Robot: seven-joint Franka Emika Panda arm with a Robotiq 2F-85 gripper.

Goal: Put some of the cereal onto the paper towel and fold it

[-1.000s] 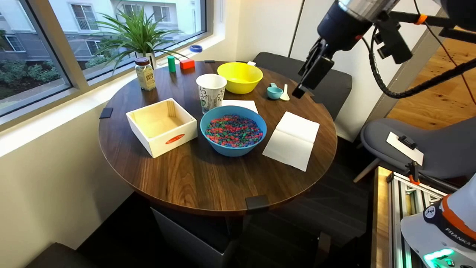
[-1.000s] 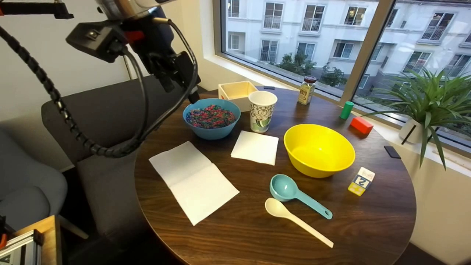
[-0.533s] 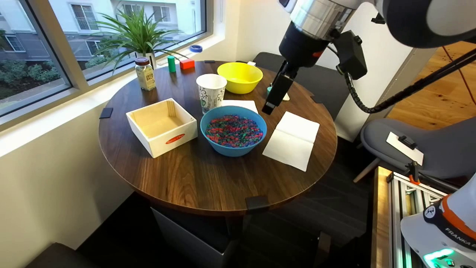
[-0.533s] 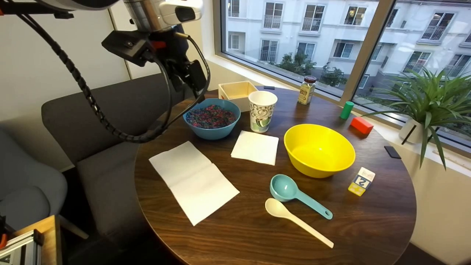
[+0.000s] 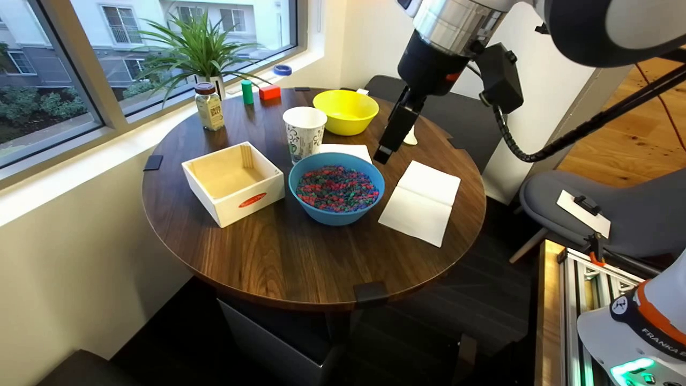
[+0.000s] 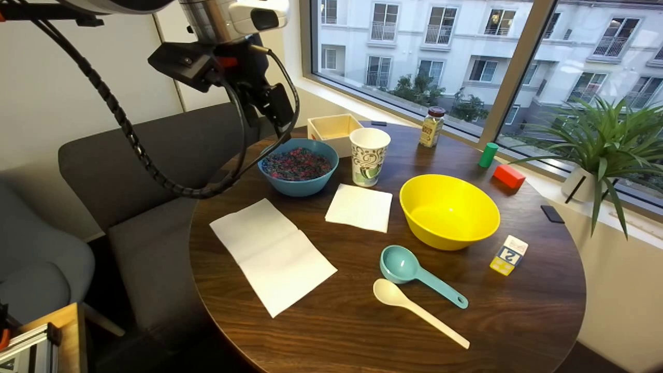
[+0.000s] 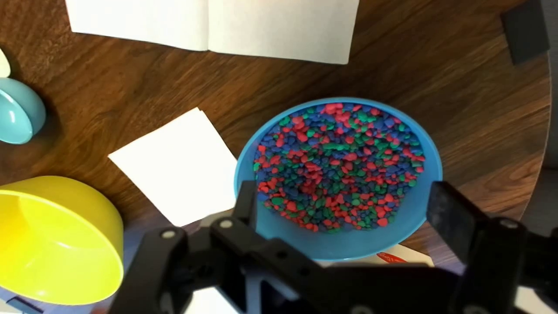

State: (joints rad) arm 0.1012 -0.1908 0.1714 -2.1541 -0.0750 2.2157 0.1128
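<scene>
The cereal (image 7: 340, 165) is a heap of small red, green and blue bits in a blue bowl (image 5: 336, 217), which also shows in an exterior view (image 6: 298, 186). The paper towel (image 6: 272, 256) lies flat and unfolded with a crease across its middle. It also shows in an exterior view (image 5: 420, 203) and at the top of the wrist view (image 7: 209, 26). My gripper (image 7: 342, 194) is open and empty, its fingers apart over the near part of the bowl in the wrist view. In an exterior view the gripper (image 5: 383, 154) hangs above the table beside the bowl.
A folded white napkin (image 6: 360, 207), paper cup (image 6: 368, 160) and wooden box (image 5: 236, 187) stand near the blue bowl. A yellow bowl (image 6: 448, 217), teal scoop (image 6: 399, 264), cream spoon (image 6: 391, 294) and letter blocks (image 6: 509, 255) are also on the table. A jar (image 5: 210, 107) stands by the window.
My gripper has swung in over the table toward the blue bowl, mostly in the earlier half second and only slightly since. The objects on the table have not moved.
</scene>
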